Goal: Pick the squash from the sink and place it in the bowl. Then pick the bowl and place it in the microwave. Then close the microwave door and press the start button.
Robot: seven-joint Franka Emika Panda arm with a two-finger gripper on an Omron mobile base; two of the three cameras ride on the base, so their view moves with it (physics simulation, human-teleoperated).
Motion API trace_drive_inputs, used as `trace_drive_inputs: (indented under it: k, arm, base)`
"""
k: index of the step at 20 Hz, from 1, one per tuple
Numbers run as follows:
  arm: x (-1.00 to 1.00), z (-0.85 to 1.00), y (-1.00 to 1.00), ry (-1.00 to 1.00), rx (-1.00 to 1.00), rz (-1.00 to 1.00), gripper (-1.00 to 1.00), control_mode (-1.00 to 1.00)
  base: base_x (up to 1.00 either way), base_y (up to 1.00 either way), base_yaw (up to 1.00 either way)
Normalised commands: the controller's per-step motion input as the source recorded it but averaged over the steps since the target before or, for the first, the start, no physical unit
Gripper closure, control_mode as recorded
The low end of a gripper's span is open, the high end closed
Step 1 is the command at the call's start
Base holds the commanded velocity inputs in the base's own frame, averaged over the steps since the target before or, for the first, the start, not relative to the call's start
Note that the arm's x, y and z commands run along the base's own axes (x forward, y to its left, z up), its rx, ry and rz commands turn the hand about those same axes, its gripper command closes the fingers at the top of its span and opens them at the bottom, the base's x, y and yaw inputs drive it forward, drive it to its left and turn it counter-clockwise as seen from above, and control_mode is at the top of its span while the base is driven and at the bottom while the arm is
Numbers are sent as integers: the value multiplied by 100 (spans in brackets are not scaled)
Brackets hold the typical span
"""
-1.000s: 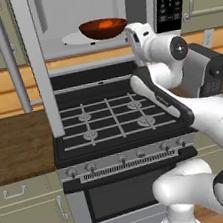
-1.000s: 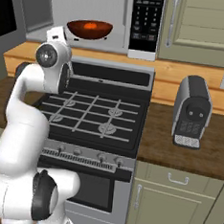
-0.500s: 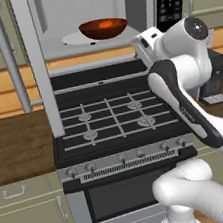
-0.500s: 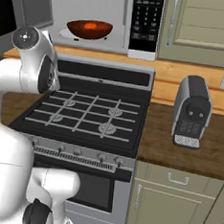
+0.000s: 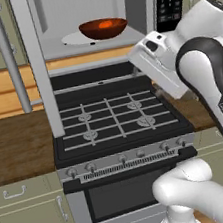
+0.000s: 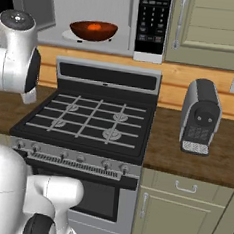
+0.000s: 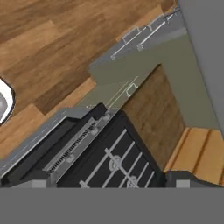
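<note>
Squash (image 5: 104,24) in bowl (image 5: 91,31) – bowl inside open microwave (image 5: 53,11) – gripper wide, holding nothing

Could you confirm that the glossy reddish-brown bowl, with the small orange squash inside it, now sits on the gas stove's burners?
Not quite: the glossy reddish-brown bowl, with the small orange squash inside, sits on the round white turntable in the open silver microwave, above the gas stove, as the left base view shows.

The bowl (image 5: 103,28) is carried on the turntable (image 5: 75,38) inside the microwave (image 6: 122,19); right of the stove (image 6: 91,119), a coffee machine (image 6: 201,116) is borne by the surface (image 6: 169,148).
</note>
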Motion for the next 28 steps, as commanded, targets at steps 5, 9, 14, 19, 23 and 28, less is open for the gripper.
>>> trace_drive_inputs:
  k: [5, 9, 14, 19, 23, 28]
  arm:
    - [-100, 1, 28, 17, 10, 30, -100, -100]
    - [-100, -6, 35, 3, 10, 25, -100, -100]
    - [-100, 0, 46, 0, 11, 2, -100, -100]
    - [-100, 0, 49, 0, 7, -2, -100, -100]
    - [-78, 0, 77, 0, 0, -7, -100, -100]
    - [-8, 3, 93, 0, 0, -11, -100, -100]
  base:
    - [0, 0, 0]
    - [0, 0, 0]
    - [0, 0, 0]
    - [0, 0, 0]
    - [0, 0, 0]
    - [0, 0, 0]
